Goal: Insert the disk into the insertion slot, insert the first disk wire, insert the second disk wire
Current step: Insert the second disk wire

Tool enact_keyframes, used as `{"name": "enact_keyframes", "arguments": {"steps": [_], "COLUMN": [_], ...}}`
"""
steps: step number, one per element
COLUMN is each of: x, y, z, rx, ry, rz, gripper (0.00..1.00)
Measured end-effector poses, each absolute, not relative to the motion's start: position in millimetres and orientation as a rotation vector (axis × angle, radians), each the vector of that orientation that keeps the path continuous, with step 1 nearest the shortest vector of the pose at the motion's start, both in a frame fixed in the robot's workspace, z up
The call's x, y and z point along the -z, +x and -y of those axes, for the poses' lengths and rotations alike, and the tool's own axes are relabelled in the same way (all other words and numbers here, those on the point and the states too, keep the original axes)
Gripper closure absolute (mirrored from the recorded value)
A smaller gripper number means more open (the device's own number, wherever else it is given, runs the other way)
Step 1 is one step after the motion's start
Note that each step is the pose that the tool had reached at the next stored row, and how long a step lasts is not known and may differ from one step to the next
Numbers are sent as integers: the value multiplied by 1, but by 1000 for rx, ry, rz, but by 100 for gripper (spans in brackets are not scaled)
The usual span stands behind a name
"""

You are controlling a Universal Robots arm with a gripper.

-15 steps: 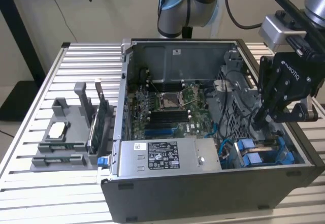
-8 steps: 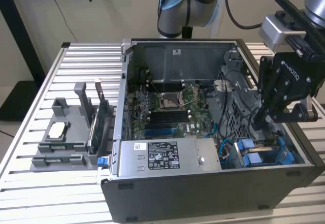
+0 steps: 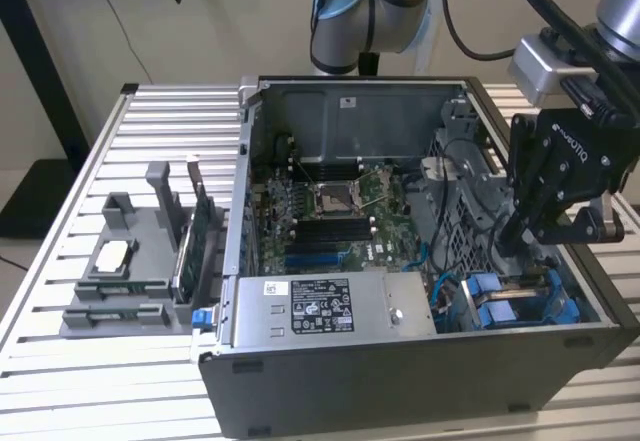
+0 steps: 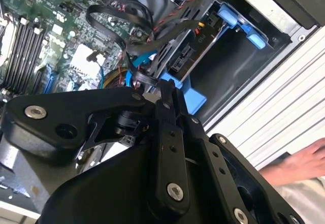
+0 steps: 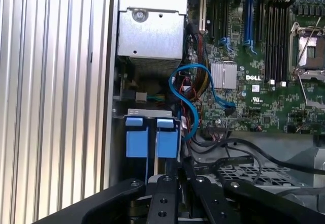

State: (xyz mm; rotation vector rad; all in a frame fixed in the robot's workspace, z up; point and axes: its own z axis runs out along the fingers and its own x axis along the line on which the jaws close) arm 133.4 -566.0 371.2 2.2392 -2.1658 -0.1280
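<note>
The open computer case [image 3: 400, 381] is lying on a desk [image 3: 60, 361] of pale ribbed metal slats, with a plain light wall standing behind it and a dark post showing at the exterior view's left. A grey parts holder [image 3: 125, 271] is sitting on the slats beside the case, toward that same side. The pincer [image 3: 512, 229] is hanging inside the case at the exterior view's right, above the drive bay; its black fingers [image 4: 165, 99] are pressing together on a black cable [image 4: 114, 23] close to the disk [image 4: 190, 51]. The disk is sitting in its bay in the case's near corner, its blue carrier [image 5: 152, 140] showing in both wrist views. A grey labelled power-supply box [image 3: 325, 306] is lying beside that bay. A person's hand [image 4: 299, 163] is resting on the slats outside the case.
</note>
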Motion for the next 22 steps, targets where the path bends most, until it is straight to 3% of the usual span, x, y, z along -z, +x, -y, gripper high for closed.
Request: {"name": "enact_keyframes", "arguments": {"steps": [16, 22], "x": [-360, -357], "y": [136, 136], "z": [576, 579], "rx": [147, 126], "ry": [2270, 2295], "rz": [2192, 2212], "gripper": [84, 84]}}
